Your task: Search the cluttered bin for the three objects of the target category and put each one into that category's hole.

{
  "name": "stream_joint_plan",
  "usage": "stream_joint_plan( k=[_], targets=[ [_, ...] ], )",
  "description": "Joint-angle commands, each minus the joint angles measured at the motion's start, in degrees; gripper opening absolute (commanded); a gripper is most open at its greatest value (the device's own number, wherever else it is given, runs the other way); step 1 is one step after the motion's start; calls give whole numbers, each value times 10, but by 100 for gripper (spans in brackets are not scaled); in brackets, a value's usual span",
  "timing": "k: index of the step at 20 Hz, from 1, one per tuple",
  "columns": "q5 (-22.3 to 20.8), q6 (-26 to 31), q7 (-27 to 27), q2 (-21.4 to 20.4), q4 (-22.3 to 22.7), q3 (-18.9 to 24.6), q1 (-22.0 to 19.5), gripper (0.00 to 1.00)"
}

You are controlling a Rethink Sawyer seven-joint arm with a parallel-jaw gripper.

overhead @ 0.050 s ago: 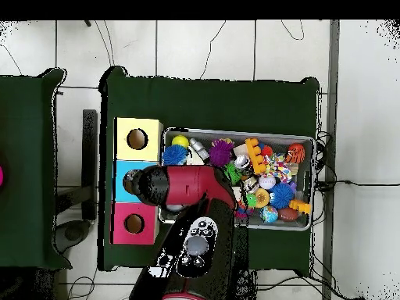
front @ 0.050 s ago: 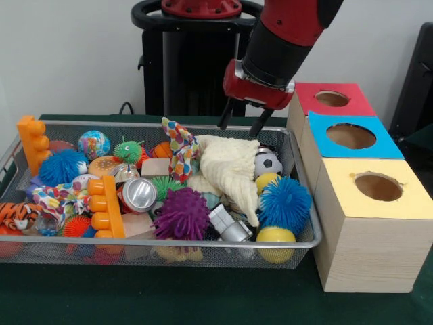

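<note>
arm [front @ 0.050 s ago: 287, 30]: red and black, slants down from upper right | wrist: red collar, tilted | gripper [front @ 0.050 s ago: 242, 124]: two dark fingers [front @ 0.050 s ago: 224, 116] pointing down, spread apart, nothing between them | overhead: arm [overhead @ 0.050 s ago: 183, 187] reaches up from the base

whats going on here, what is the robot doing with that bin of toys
A red and black robot arm hangs over the far right end of a wire mesh bin crammed with toys. Its gripper is open and empty, just above a cream cloth lying over the pile. Beside the bin stand three wooden boxes with round holes, topped yellow, blue and red. Nothing shows inside the holes from here, and no object is held, so it looks to be searching.
</note>
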Motion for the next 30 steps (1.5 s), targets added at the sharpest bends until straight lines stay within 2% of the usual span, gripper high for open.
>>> stream_joint_plan(
  k=[1,4,11,23,26,30],
  targets=[
    [-4,-107,66,33,37,74,-26,100],
    [-2,-135,65,25,60,82,-34,100],
    [6,-219,78,43,87,115,-57,100],
    [4,-260,78,73,86,137,-86,100],
    [4,-273,74,88,95,161,-109,100],
    [10,-249,69,105,73,168,-110,100]
  ],
)
